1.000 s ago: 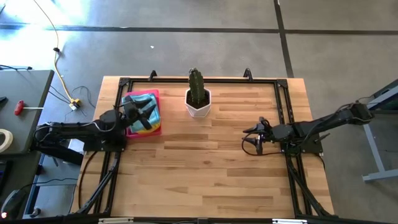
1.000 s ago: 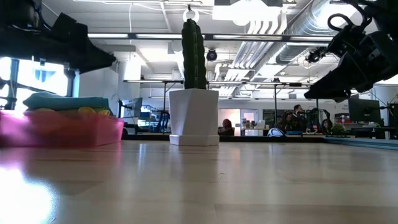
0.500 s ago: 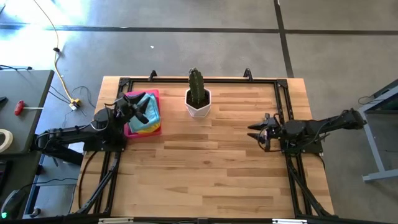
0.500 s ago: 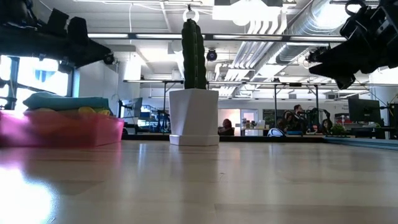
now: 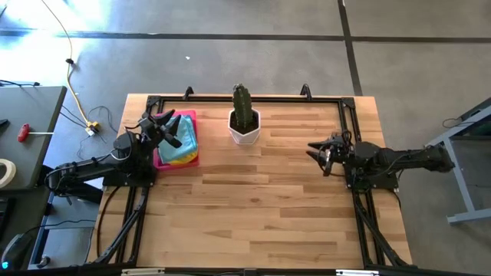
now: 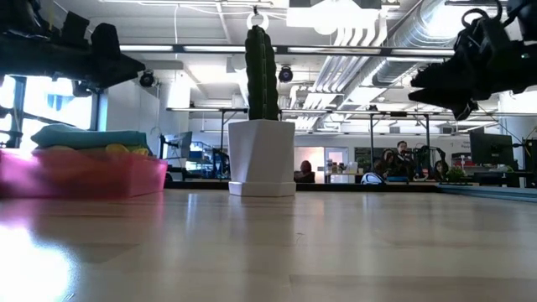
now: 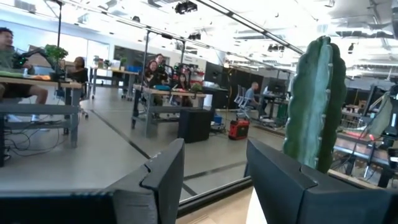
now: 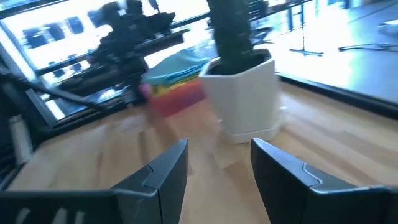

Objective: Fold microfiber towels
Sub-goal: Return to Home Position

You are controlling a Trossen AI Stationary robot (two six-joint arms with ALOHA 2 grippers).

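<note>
A stack of folded microfiber towels [image 5: 182, 139], light blue on top with yellow and green below, lies in a pink tray [image 5: 189, 116] at the table's left rear; the low view shows the same stack of towels [image 6: 80, 139]. My left gripper [image 5: 165, 124] hovers open above the tray, level, with nothing between its fingers [image 7: 163, 177]. My right gripper [image 5: 318, 153] hovers open at the table's right side, well above the wood, pointing toward the tray, and holds nothing; its fingers [image 8: 166, 169] frame bare table.
A green cactus in a white pot [image 5: 245, 121] stands at the rear centre between the arms. A black metal frame [image 5: 347, 123] runs along the table's edges. The bare wooden top [image 5: 245, 207] stretches across the middle and near side.
Both arms have drawn back toward their bases. My left gripper has swung toward the far edge and risen a little over the tray. My right gripper has gone up and toward the right and far edges, tipping up toward level. Both stay open.
</note>
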